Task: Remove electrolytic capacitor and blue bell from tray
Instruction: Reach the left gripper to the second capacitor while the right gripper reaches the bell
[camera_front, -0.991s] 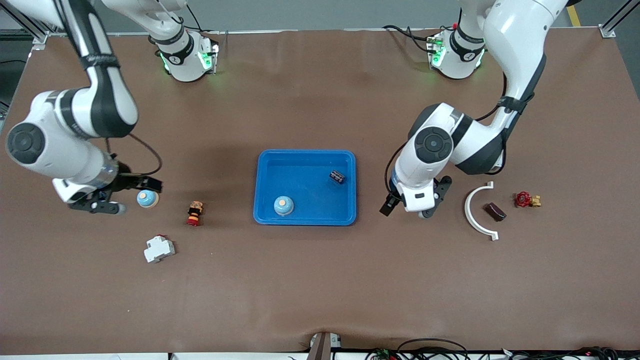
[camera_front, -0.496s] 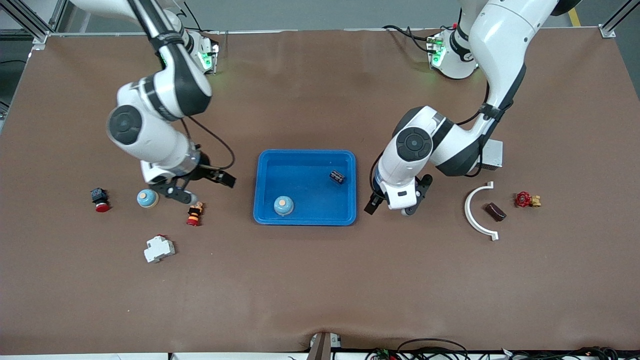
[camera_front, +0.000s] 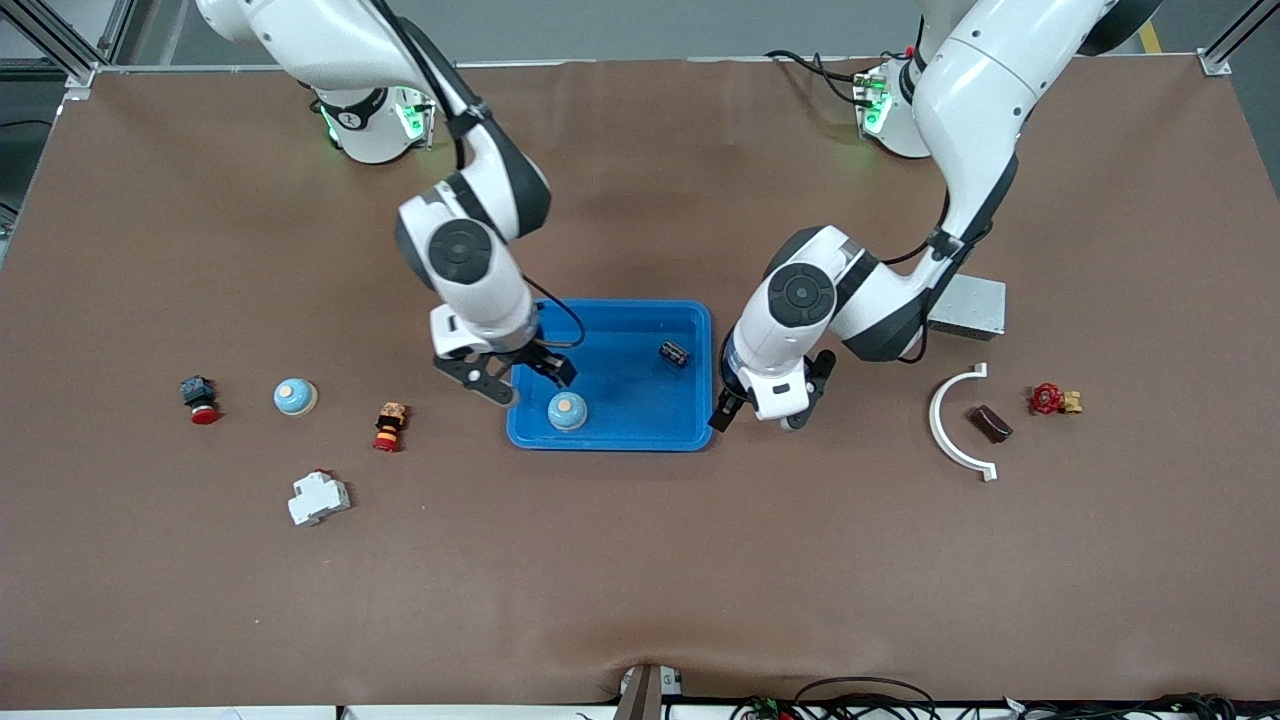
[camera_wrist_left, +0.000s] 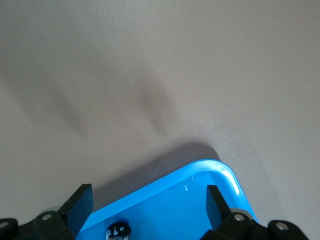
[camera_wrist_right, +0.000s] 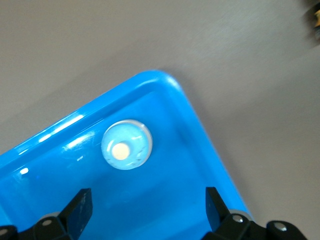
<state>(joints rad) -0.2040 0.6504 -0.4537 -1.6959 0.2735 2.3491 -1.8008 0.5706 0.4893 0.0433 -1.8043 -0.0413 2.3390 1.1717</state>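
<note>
Two grippers, right gripper (camera_front: 510, 381) and left gripper (camera_front: 765, 408), gape wide, the right one over the blue tray (camera_front: 610, 436), the left one beside it; no writing is legible; only the right wrist view shows the bell (camera_wrist_right: 126, 145).

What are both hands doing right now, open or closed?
Left hand: open, empty, beside the blue tray.
Right hand: open, empty, over the tray.

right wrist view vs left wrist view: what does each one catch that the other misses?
Only the right wrist view: the bell lying in the blue tray, framed by the right gripper with its fingers open. Only the left wrist view: the capacitor, framed by the open left gripper. Both: the tray's rounded corner and the bare brown table.
</note>
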